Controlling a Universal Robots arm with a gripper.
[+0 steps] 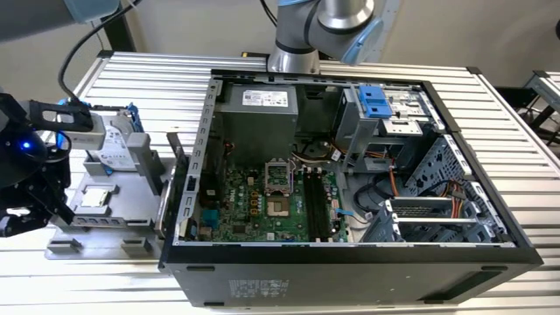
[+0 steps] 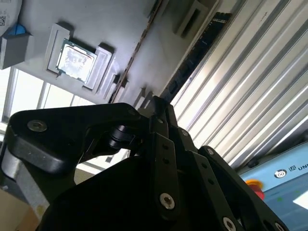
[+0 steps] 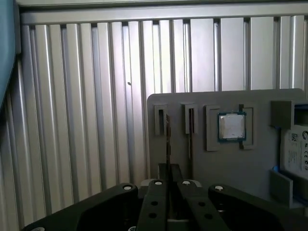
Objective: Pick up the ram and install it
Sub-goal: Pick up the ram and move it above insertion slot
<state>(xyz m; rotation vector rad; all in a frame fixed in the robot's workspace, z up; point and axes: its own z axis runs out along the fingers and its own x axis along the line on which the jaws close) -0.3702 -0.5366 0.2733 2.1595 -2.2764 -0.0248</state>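
Note:
The ram [image 3: 167, 142] is a thin dark stick held on edge, lifted out of its slot in the grey holder tray [image 3: 250, 166]. In the second wrist view the ram [image 2: 192, 57] runs straight into my fingertips. My gripper [image 3: 168, 169] is shut on its near end, the black fingers [image 2: 163, 144] pressed together around it. In the exterior view my gripper [image 1: 39, 210] hangs at the tray's end on the exterior view's left. The motherboard's memory slots [image 1: 319, 207] lie inside the open computer case [image 1: 350, 262], well away from the gripper.
A second thin stick [image 3: 191, 139] stands in the neighbouring slot, and a square silver processor chip [image 3: 232, 126] sits beside it. A hard drive in a blue frame [image 1: 109, 147] rests at the tray's far end. Everything stands on a ribbed metal table [image 1: 507, 131].

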